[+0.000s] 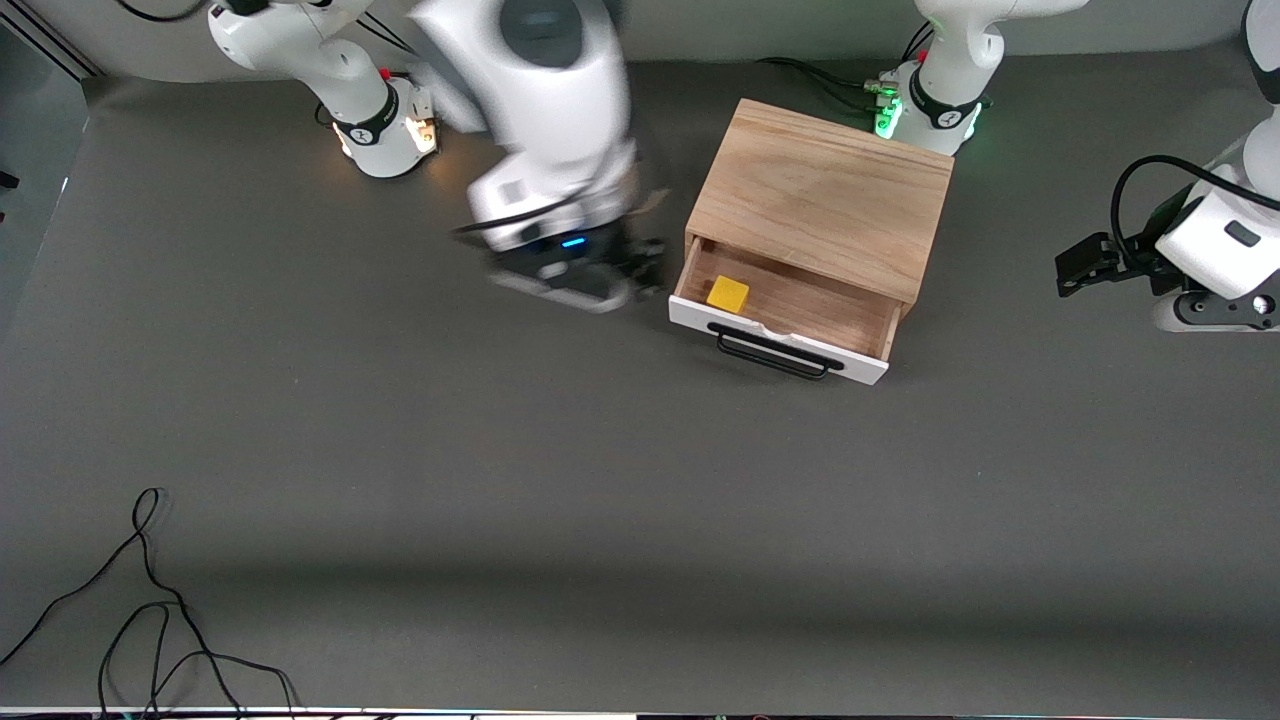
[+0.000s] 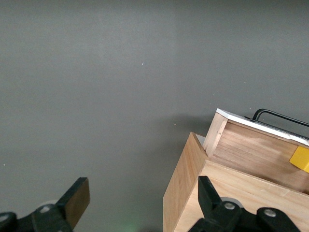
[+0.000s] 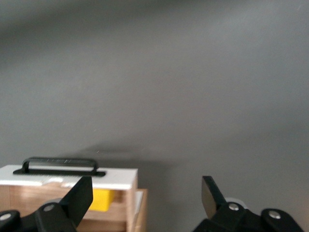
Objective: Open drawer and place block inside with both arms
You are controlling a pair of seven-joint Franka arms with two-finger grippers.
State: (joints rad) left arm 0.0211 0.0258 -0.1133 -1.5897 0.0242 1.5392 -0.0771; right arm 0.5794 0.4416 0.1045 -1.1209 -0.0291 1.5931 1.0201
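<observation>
The light wooden box point(image 1: 820, 195) stands on the grey table with its white-fronted drawer point(image 1: 810, 308) pulled open, black wire handle point(image 1: 770, 352) toward the front camera. The yellow block point(image 1: 727, 293) lies inside the drawer, at the right arm's end. My right gripper point(image 1: 632, 265) is open and empty beside that end of the drawer, blurred. The right wrist view shows its gripper point(image 3: 146, 195), the drawer front point(image 3: 72, 176) and the block point(image 3: 101, 199). My left gripper point(image 1: 1085, 265) is open and empty, off the box's other end. The left wrist view shows its gripper point(image 2: 143, 198), the box point(image 2: 186, 183) and the block point(image 2: 300, 158).
Loose black cables point(image 1: 150, 620) lie on the table near the front camera at the right arm's end. The right arm's base point(image 1: 385, 125) and the green-lit left arm's base point(image 1: 935, 105) stand along the table's robot edge, the latter close to the box.
</observation>
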